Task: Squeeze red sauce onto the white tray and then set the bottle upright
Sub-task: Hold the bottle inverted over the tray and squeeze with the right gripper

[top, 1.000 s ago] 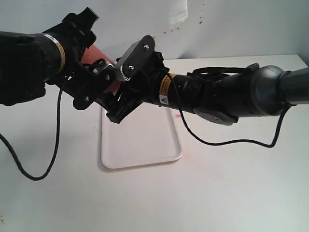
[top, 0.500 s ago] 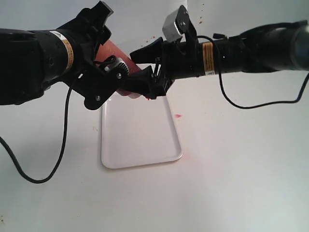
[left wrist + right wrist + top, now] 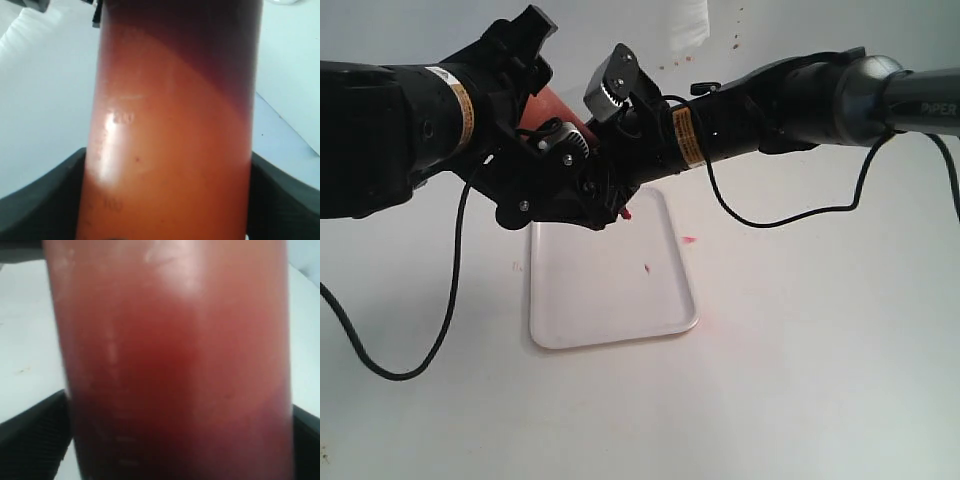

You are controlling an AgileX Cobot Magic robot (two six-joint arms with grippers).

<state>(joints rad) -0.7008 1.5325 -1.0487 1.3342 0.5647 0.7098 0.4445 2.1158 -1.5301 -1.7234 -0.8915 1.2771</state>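
1. Left jaws clamp and right jaws are closing on the bottle (image 3: 552, 108), which is tilted with its nozzle down above the tray's (image 3: 580, 320) far edge.
2. Right jaws, open half a second ago, now close on the bottle's body.
3. New: a small drop of red sauce (image 3: 648, 268) on the tray, none there before.
4. Judged: squeezing has begun; standing the bottle upright is still to do.
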